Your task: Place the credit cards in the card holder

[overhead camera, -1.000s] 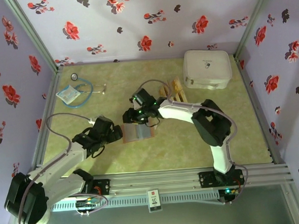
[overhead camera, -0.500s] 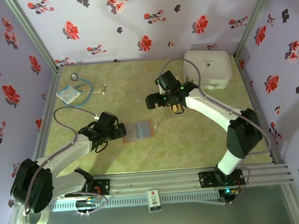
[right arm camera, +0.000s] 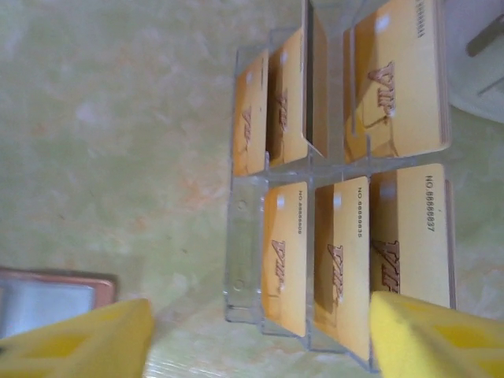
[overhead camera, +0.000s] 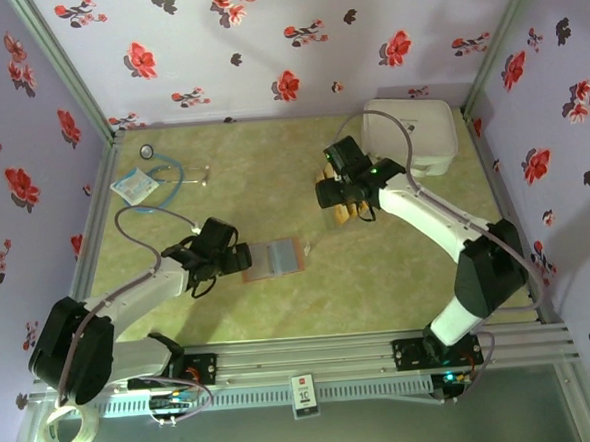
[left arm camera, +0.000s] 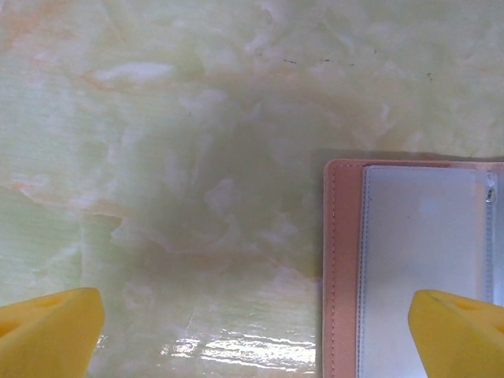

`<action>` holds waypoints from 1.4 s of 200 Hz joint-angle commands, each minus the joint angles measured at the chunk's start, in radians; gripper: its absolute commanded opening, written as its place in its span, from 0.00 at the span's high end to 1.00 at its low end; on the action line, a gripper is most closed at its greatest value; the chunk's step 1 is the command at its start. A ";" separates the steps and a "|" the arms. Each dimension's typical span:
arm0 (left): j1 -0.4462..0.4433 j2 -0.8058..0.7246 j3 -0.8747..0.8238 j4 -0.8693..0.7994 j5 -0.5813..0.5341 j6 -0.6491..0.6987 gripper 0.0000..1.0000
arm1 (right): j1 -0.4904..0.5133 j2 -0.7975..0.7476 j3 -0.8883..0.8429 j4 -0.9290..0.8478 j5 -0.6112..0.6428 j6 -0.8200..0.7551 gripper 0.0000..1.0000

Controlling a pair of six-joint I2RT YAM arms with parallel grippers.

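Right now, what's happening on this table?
The right gripper hovers, jaws apart and empty, over a clear plastic rack holding golden-orange credit cards, near the large white zippered case. The left gripper, wide open, sits low at the left edge of the flat reddish-brown leather card holder, which lies open showing clear sleeves. Neither arm holds a card.

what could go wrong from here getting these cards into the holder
The cards stand packed close in a clear rack, so the open right gripper may pinch two at once or tip the rack. The open left gripper only straddles the card holder edge, apparently not pinning it, so it may slide.
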 commanded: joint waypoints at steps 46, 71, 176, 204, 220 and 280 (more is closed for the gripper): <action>0.000 0.018 0.024 0.024 0.004 0.032 0.00 | -0.067 0.102 0.050 -0.055 -0.053 0.013 0.69; 0.001 0.027 0.021 0.033 0.009 0.030 0.00 | -0.068 0.135 0.067 -0.064 -0.035 0.012 0.69; 0.001 0.061 0.020 0.066 0.020 0.040 0.00 | -0.049 0.248 0.153 -0.124 0.043 -0.010 0.70; 0.001 0.061 0.014 0.070 0.021 0.043 0.00 | -0.040 0.273 0.169 -0.138 0.064 -0.013 0.70; 0.001 0.060 0.011 0.073 0.021 0.043 0.00 | -0.036 0.285 0.176 -0.140 0.064 -0.014 0.70; 0.000 0.053 0.000 0.080 0.022 0.044 0.00 | -0.015 0.328 0.188 -0.155 0.067 -0.017 0.70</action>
